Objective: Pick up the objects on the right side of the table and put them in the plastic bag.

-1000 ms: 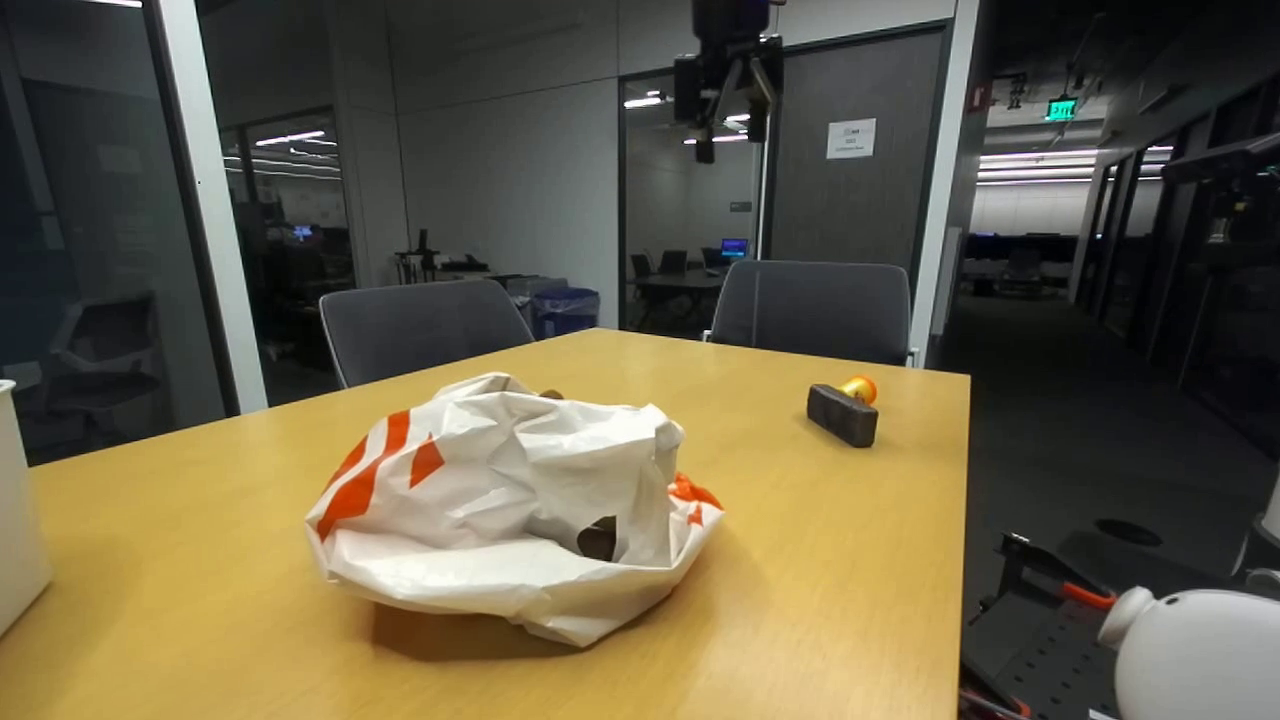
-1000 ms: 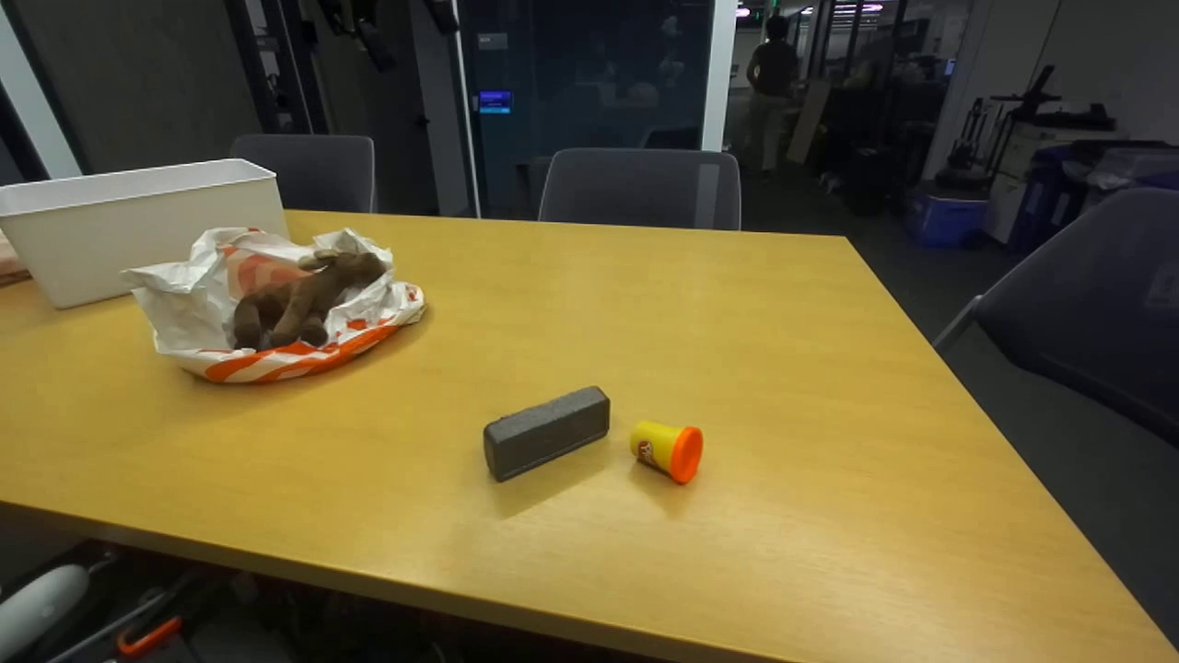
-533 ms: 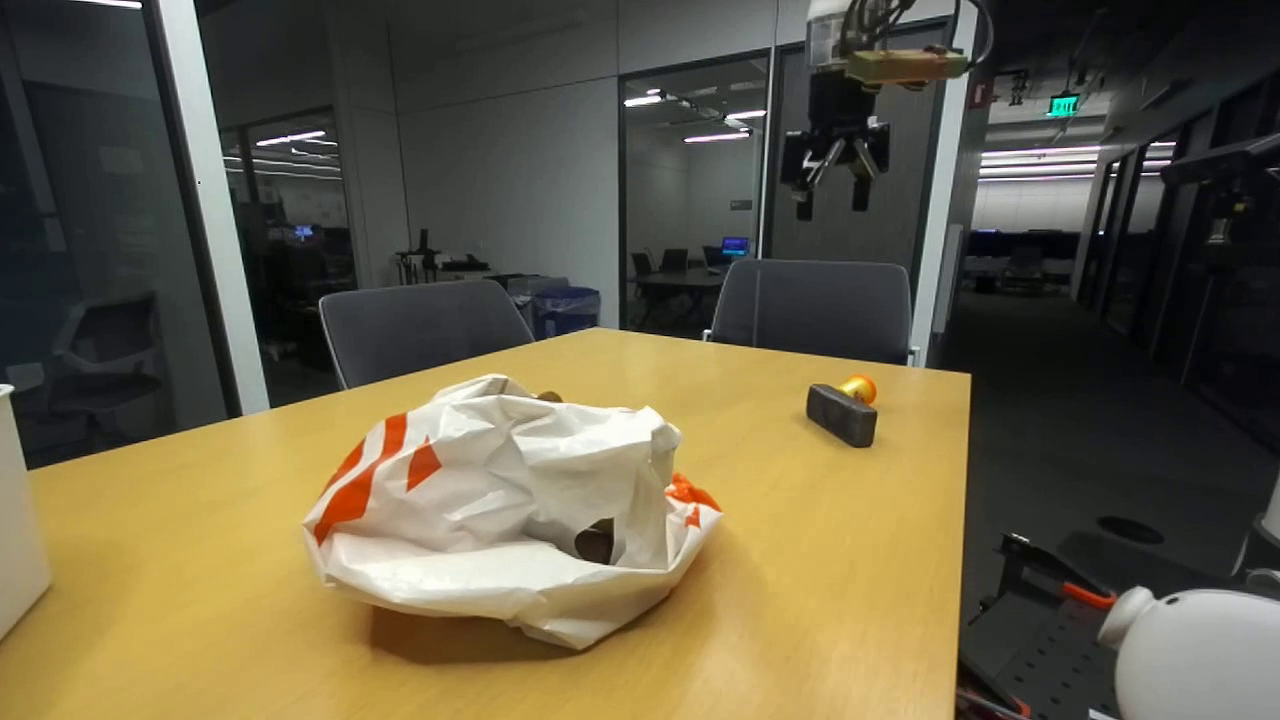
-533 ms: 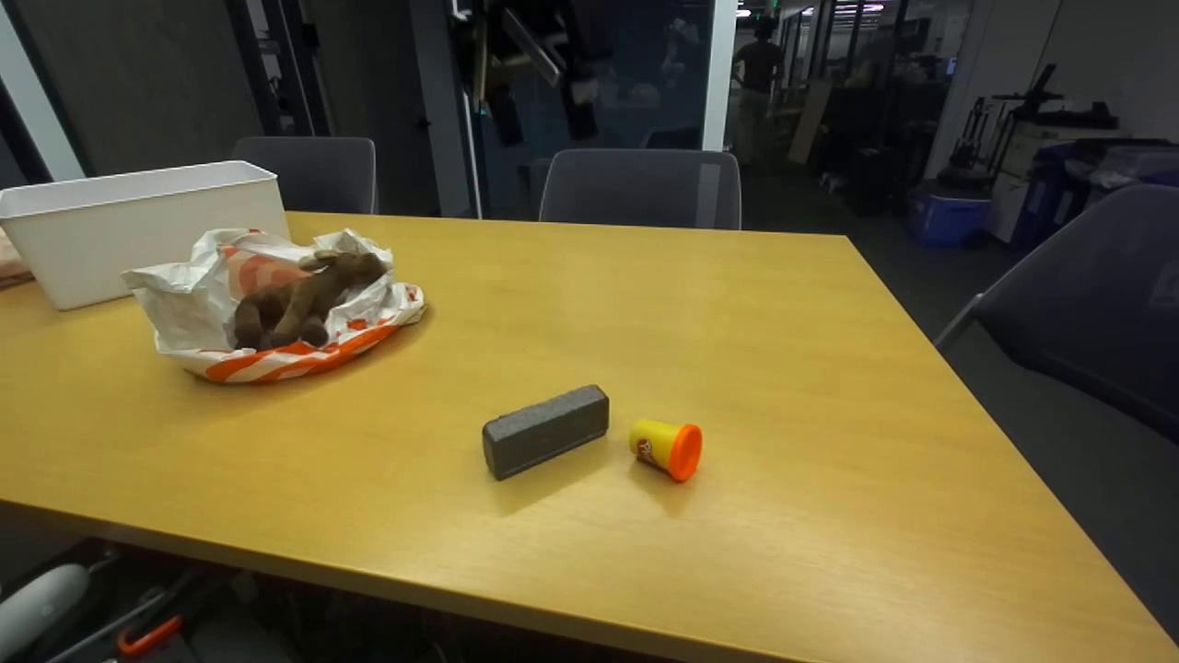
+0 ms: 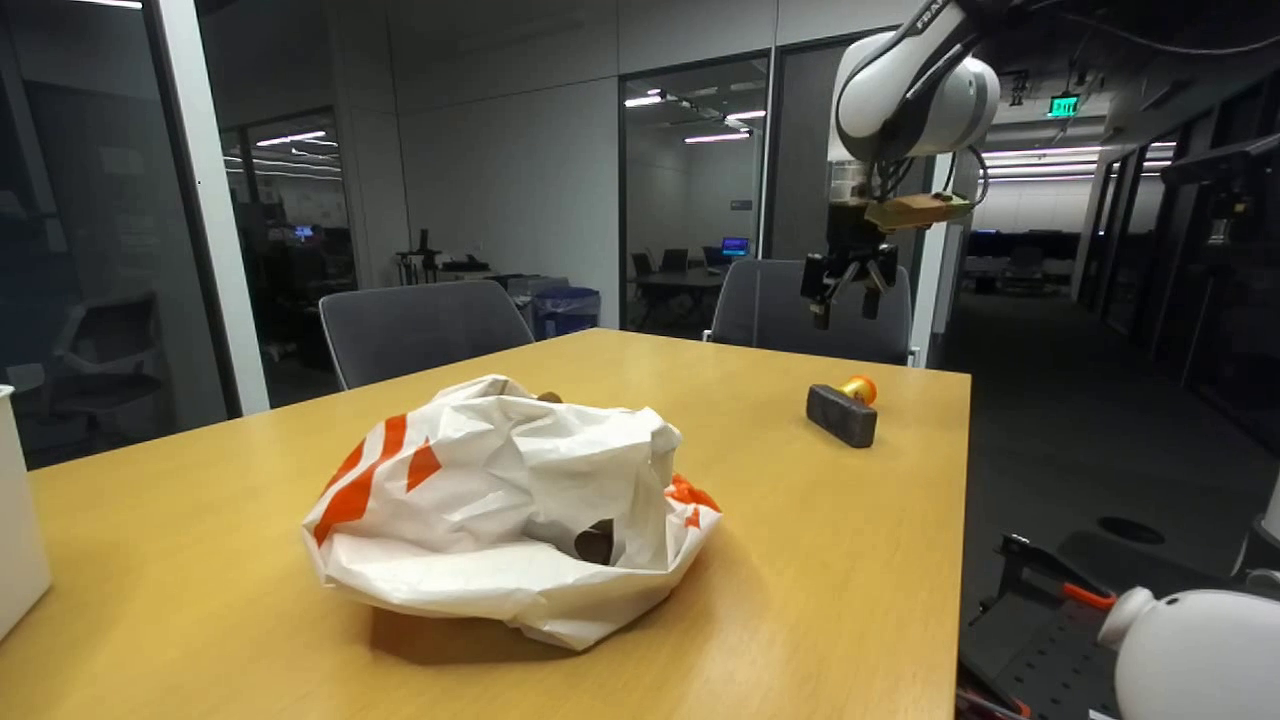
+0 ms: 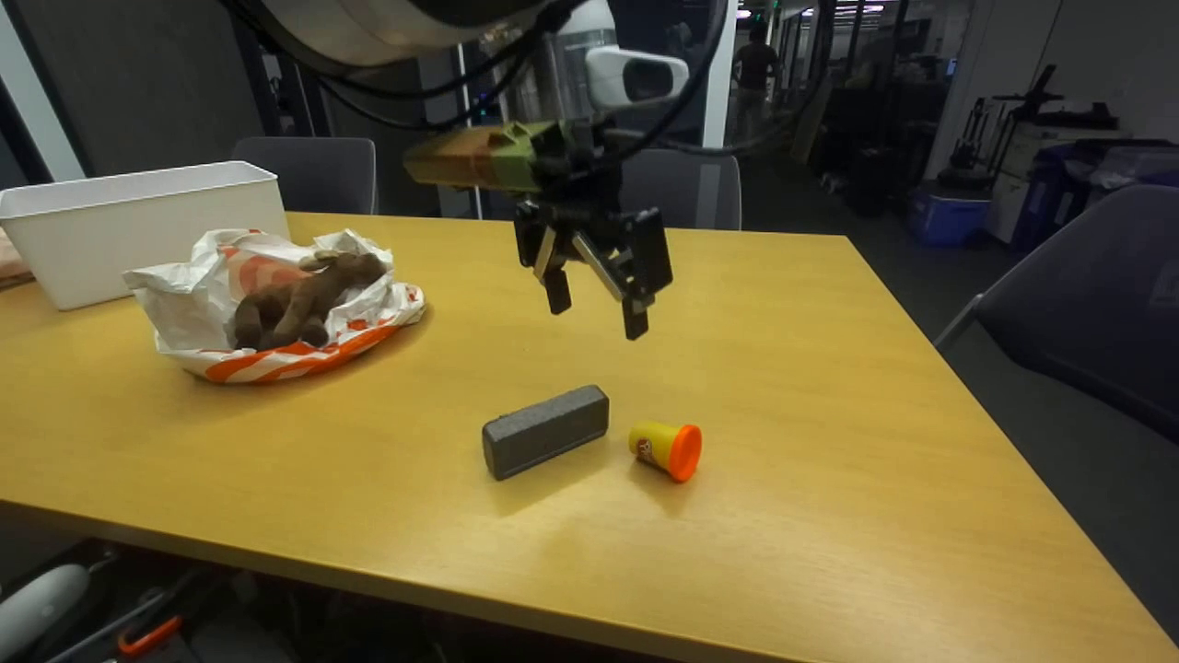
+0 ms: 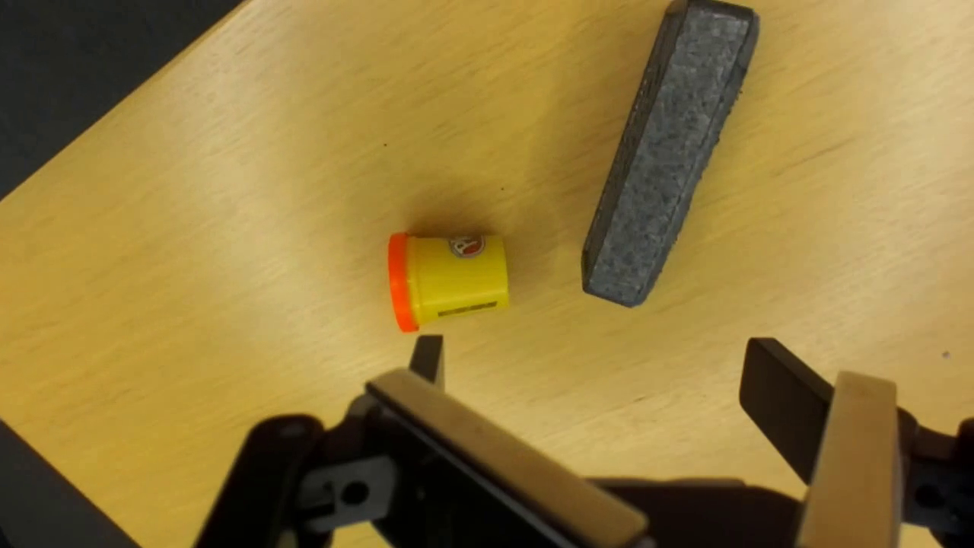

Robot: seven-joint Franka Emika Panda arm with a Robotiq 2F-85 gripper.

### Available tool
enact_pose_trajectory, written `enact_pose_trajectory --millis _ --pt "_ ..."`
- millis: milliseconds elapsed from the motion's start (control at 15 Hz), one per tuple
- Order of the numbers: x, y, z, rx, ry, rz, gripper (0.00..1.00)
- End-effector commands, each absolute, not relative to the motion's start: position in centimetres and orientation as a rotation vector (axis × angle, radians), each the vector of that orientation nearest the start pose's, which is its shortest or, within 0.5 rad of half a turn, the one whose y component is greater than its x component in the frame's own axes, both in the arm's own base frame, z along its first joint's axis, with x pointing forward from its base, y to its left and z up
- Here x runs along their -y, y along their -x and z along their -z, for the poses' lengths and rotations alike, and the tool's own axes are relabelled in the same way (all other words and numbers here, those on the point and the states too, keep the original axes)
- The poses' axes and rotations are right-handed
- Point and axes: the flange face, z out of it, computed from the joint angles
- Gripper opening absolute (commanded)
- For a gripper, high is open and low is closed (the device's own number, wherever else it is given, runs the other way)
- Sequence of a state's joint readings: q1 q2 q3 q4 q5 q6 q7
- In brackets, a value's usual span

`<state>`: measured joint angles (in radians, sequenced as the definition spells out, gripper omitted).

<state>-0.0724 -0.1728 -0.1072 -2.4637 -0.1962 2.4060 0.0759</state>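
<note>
From where I stand, the gripper (image 6: 597, 314) hangs over the desk (image 6: 792, 368), pointing down, its fingers wide apart with nothing between them; that spread looks meant to straddle something from above. The dark block (image 6: 546, 435) and the orange-lidded yellow tub (image 7: 453, 280) rest below it, near each other but not touching. In the wrist view both lie ahead of the fingertips: the tub just beyond one of them, the block's near end closer to the middle of the gap. I can't tell which is wanted first. The tub lies on its side, so I'd guess it rolls if nudged. Well apart from them, on the same desk, the plastic bag (image 5: 490, 465) slumps with its mouth spread, presumably so things can be lowered in; a brown plush animal (image 6: 309, 299) already lies in it.
</note>
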Motion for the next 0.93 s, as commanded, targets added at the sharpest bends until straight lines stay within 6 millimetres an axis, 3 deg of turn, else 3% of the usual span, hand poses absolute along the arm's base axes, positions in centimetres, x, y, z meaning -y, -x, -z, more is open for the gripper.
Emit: enact_pose_trajectory --millis 0,333,600,667,733,867 --pt "9.1 -46.7 -33.4 -0.146 3.232 0.138 1.0" --pt "9.9 -47.0 -29.1 -0.142 3.152 -0.024 1.0" --pt "10.2 -47.5 -27.5 -0.089 3.118 -0.075 1.0" --pt "10.3 -47.6 -27.3 -0.077 3.114 -0.084 0.75" --pt "10.3 -47.7 -27.2 -0.081 3.101 -0.11 0.73" --pt "10.5 -48.0 -26.9 -0.085 3.091 -0.126 0.58"
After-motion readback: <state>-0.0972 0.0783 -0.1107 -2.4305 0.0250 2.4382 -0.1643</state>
